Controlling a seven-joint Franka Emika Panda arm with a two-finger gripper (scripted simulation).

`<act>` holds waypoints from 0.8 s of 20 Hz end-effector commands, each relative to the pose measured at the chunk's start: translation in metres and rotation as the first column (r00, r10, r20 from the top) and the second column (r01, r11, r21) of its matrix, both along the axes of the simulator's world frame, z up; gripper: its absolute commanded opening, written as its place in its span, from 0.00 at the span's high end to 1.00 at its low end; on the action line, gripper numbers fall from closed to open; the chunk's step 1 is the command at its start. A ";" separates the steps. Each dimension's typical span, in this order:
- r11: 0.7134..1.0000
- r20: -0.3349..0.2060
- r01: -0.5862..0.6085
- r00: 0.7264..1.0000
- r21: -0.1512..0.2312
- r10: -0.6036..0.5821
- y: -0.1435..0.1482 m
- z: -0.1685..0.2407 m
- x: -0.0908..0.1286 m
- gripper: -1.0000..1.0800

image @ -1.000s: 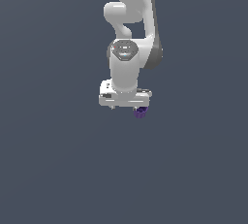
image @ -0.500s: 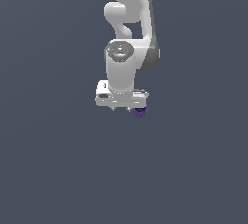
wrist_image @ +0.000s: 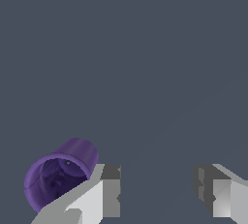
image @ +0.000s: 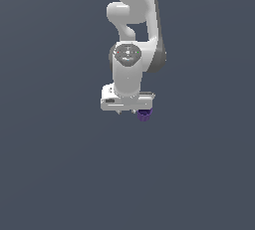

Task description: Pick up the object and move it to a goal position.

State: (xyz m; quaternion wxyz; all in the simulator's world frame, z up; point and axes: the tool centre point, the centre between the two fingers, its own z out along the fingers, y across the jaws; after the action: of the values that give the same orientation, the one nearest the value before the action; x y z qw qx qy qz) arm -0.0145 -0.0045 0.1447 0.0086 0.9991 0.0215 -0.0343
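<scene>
Wrist view: the jaws stood apart, with bare grey ground showing in the gap between the two fingers and nothing held between them. The gripper was thus unloaded. The object, a small dark purple stubby cylinder with a hollow open end facing the camera, stood upright just outside one finger, against that finger's outer face rather than in the gap; whether the two actually touched could not be told.

Exterior view: the gripper pointed downward at the end of the white-and-grey arm, which descended from the upper edge of the picture. The object appeared as a small purple shape directly below the hand's underside, toward the exterior view's right end of it, partly hidden by the hand. The surrounding floor was a uniform dark grey
</scene>
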 end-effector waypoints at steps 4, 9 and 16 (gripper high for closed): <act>0.992 -0.024 -0.126 0.992 -0.004 0.126 0.010 -0.006 -0.002 0.38; 0.957 -0.056 -0.289 0.956 -0.003 0.289 0.023 -0.012 -0.005 0.38; 0.851 -0.106 -0.525 0.846 0.015 0.523 0.042 -0.023 -0.009 0.38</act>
State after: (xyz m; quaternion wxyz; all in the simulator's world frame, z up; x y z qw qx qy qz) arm -0.0228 0.0338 0.1241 0.0227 0.9606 0.2658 -0.0784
